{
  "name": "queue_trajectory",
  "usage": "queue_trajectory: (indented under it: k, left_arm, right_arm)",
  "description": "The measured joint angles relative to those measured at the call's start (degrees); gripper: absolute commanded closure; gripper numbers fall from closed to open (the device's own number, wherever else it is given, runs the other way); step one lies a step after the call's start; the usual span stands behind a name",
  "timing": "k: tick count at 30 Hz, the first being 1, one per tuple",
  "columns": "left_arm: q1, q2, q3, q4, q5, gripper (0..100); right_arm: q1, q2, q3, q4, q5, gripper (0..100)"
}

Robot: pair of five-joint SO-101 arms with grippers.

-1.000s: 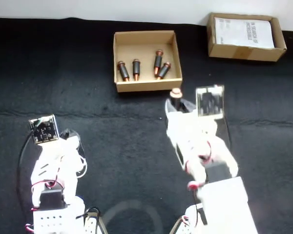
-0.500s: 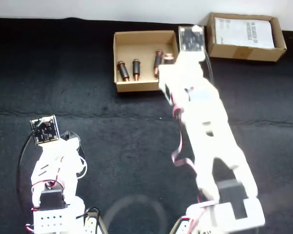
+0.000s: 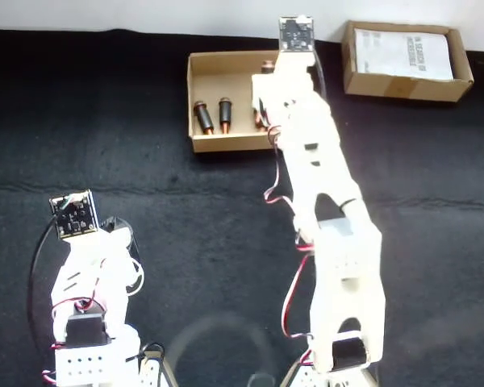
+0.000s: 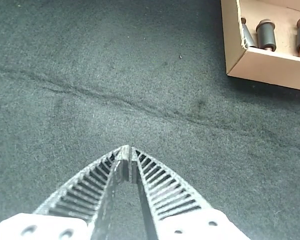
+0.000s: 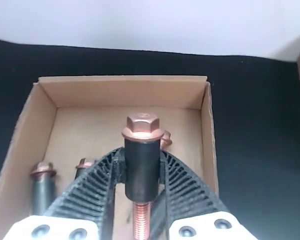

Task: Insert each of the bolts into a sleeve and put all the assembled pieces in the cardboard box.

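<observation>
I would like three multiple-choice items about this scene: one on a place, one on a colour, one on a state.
1. The right hand is: A) above the open brown cardboard box; B) beside the left arm; C) above the paper-filled box.
2. The hexagon-headed metal bolt it holds is: A) silver; B) copper-coloured; C) blue.
3. The left hand is: A) wide open; B) shut, empty; C) shut on a sleeve.
1A: its wrist view looks into that box; 2B: head and thread look copper; 3B: closed tight, nothing inside.
</observation>
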Motion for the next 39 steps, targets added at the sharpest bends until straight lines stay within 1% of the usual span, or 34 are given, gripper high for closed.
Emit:
queue_trajectory:
  k: [2, 4, 7, 9, 17, 24, 28, 34, 39]
  left_arm:
    - [0.00, 0.00, 0.00, 0.00, 0.00, 96]
    - [0.00, 0.00, 0.00, 0.00, 0.00, 96]
    - [0.00, 0.00, 0.00, 0.00, 0.00, 96]
    - [0.00, 0.00, 0.00, 0.00, 0.00, 96]
    - [0.00, 0.00, 0.09, 0.00, 0.00, 96]
    - [0.00, 0.00, 0.09, 0.00, 0.00, 96]
    - [0.00, 0.00, 0.09, 0.00, 0.00, 96]
    - [0.00, 0.00, 0.09, 0.00, 0.00, 96]
    - [0.00, 0.00, 0.09, 0.00, 0.00, 96]
  right_arm:
    - [0.00, 4.31, -4.13, 0.00, 0.00, 97.0]
    - [-0.18, 7.82, -7.56, 1.58, 0.00, 88.9]
    - [-1.23, 10.73, -12.48, 7.74, -0.09, 75.2]
    - [-2.02, 11.52, -16.26, 12.31, -0.09, 70.4]
    - [-2.02, 12.31, -30.24, 22.68, -0.09, 70.2]
    - [-2.20, 12.40, -49.32, 39.30, -0.09, 70.2]
    - [-2.20, 12.40, -57.67, 49.14, -0.09, 70.2]
    - [-2.20, 11.52, -60.57, 68.31, -0.09, 70.2]
    - [-2.20, 3.43, -60.57, 71.56, -0.09, 70.2]
